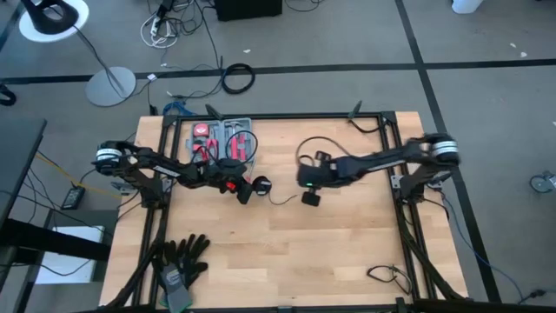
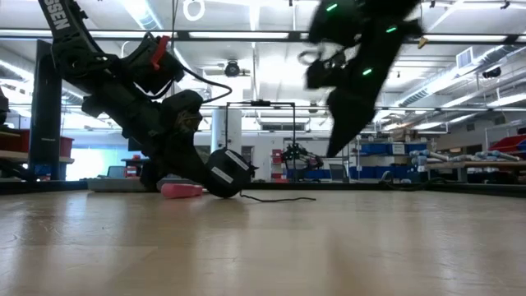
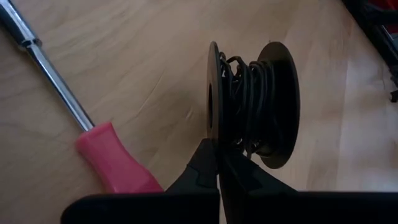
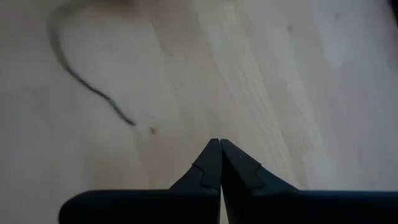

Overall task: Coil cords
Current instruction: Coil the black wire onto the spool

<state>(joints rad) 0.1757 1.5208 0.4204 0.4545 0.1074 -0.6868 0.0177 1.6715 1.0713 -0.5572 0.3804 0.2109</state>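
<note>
Wood table (image 1: pixel 287 252) under a bright workshop; both arms' jaws together, cord spool (image 3: pixel 252 106) beside the left.

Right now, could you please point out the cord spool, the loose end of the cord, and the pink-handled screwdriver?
cord spool (image 3: pixel 252 102): left wrist view, on the black wire wound between its two discs.
loose end of the cord (image 4: pixel 121 115): right wrist view, near the wire's tip.
pink-handled screwdriver (image 3: pixel 115 163): left wrist view, on the handle.
</note>
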